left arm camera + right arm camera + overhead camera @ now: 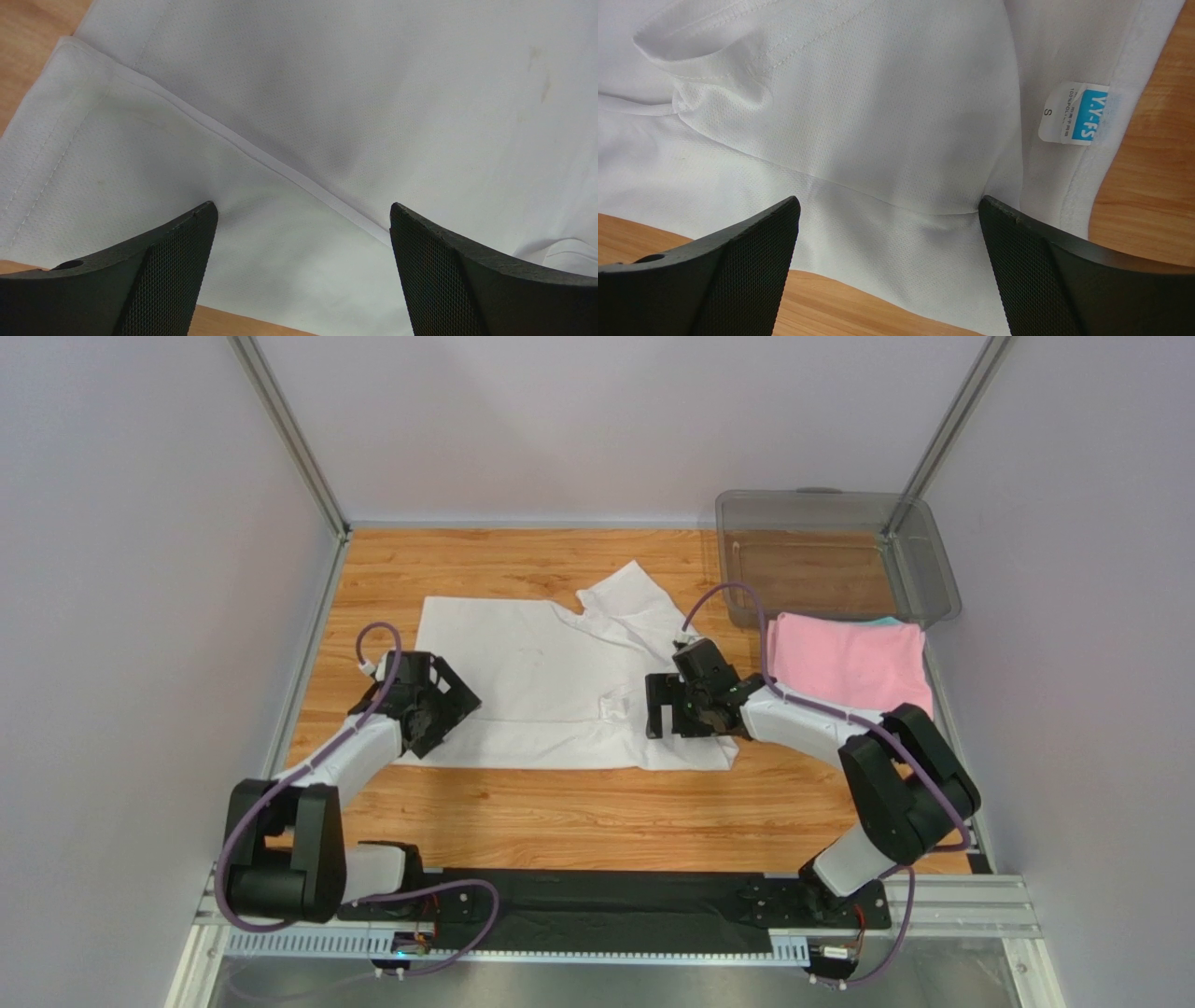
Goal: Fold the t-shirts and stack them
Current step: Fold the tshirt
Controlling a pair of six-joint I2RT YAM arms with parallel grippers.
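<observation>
Where the white t-shirt (pixel 540 679) lies spread, left gripper (pixel 302 210) and right gripper (pixel 889 203) low over its ends, jaws wide open.

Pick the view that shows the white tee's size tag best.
Right wrist: the blue-and-white size tag sits close, its S legible, on the white t-shirt. Top external shows the whole shirt, tag too small to tell. Left wrist: only fabric and a seam.

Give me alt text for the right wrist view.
Two open black fingers straddle a rumpled white t-shirt lying on the wooden table. A small blue-and-white tag marked S shows at upper right, near the shirt's edge.
</observation>
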